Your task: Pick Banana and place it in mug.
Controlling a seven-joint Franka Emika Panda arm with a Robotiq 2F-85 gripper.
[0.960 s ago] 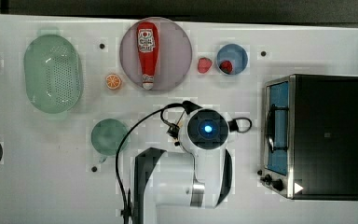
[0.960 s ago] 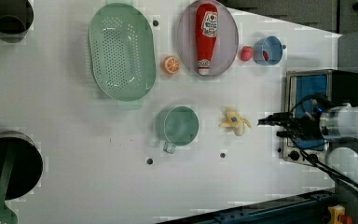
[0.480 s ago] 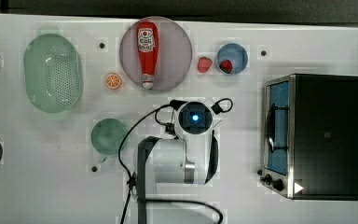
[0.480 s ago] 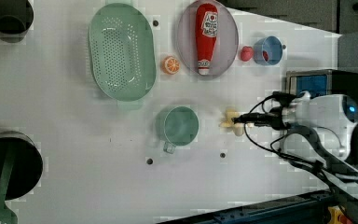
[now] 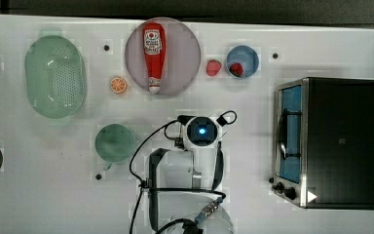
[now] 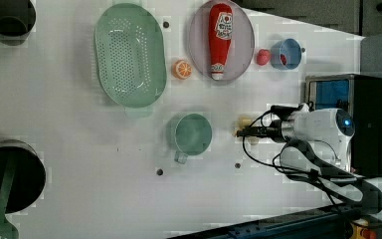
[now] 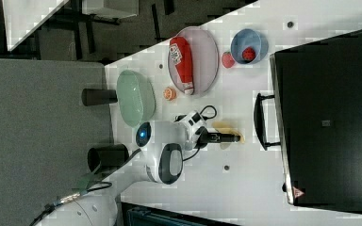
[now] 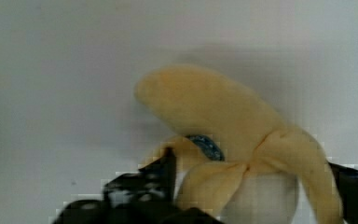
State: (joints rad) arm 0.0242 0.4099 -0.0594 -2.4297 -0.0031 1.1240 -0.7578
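- Around our work area we are seeing one pale-green colander (image 6: 129, 55), one grey plate (image 6: 222, 41) carrying one red ketchup bottle (image 6: 219, 39), one orange slice (image 6: 182, 69), one blue cup (image 6: 286, 53) with a red piece inside, and one red strawberry (image 6: 262, 57) just beside that cup.
- We are also sharing the white table (image 6: 79, 164) with one black toaster oven (image 5: 338, 141) at the top view's right, plus two dark round containers (image 6: 9, 16) at the left view's left edge.
- We are finding one green mug (image 6: 193, 134) standing upright near the banana, with bare table between them.
- We are counting one banana (image 8: 233, 154), a pale yellow peeled toy, lying on the table in the left view just right of the mug.
- We are lowering nothing else: our gripper (image 6: 246, 132) is sitting right at the banana, its dark fingers (image 8: 158, 182) spread on either side of the fruit, and we cannot tell whether they are pressing it.
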